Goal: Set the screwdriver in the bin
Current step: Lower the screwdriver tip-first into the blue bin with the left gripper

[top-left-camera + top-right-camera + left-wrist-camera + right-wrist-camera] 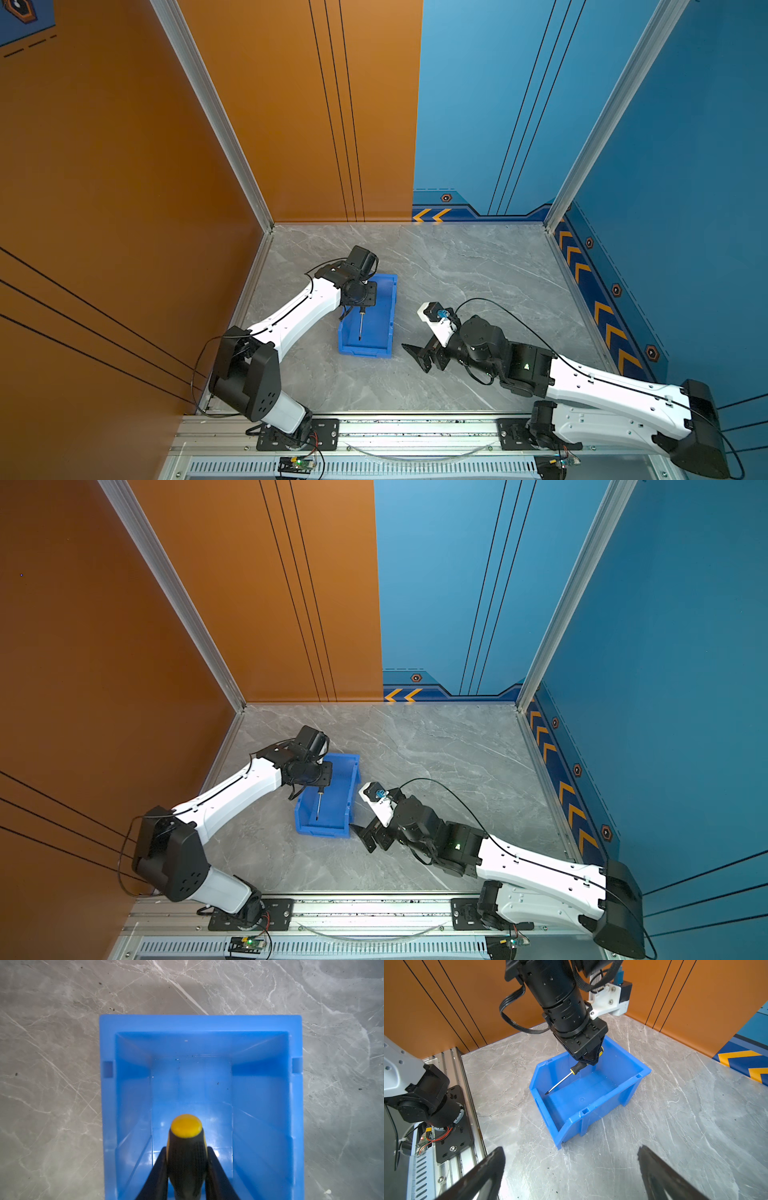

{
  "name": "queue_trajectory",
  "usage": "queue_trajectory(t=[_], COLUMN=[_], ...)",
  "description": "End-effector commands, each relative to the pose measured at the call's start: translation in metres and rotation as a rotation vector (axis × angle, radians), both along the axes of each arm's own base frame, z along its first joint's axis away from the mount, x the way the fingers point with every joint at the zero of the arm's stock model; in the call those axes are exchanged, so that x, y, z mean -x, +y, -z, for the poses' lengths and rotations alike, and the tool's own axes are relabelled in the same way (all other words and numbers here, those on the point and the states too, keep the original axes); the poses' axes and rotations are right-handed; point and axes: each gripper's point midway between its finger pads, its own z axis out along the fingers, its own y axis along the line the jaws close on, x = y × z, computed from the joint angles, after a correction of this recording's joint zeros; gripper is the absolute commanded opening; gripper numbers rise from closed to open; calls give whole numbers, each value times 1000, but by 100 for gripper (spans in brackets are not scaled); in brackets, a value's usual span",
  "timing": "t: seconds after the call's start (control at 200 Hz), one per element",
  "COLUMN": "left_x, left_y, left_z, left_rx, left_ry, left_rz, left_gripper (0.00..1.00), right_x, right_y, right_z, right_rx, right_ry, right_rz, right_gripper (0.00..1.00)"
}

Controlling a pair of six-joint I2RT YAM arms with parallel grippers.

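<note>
light: bright, even | shadows: soft | glare: bin (214,1118) floor | wrist edges: bowed | foreground: perhaps soft

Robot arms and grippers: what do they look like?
The left arm and right arm have white tapered shells, black joints and thin black external cables. The left gripper and right gripper have black wedge-shaped fingers. A small green light shows on the right arm.

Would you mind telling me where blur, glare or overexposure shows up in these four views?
Left wrist view: the screwdriver handle is slightly soft, too near the lens, with glare spots on the bin floor. Right wrist view: the right gripper is blurred at the edge. In both top views the left arm shell is blown out white.
</note>
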Motion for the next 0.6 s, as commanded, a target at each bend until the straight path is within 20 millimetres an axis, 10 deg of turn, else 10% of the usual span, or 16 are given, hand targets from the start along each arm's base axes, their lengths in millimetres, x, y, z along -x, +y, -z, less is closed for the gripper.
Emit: queue_trajectory(t=[0.0, 0.596], left_x=[-4, -9], left_y=[-8, -20], left_z=[11, 62], left_rx=[2, -89], left_ry=[-4, 55], left_rz=[6, -8], left_gripper=[4, 4], right_x=[-1, -5], right_y=[-7, -11], right_z=[-4, 1], right_rx=[-1, 2], right_ry=[-34, -48], right_rz=[21, 41], right_gripper=[100, 100])
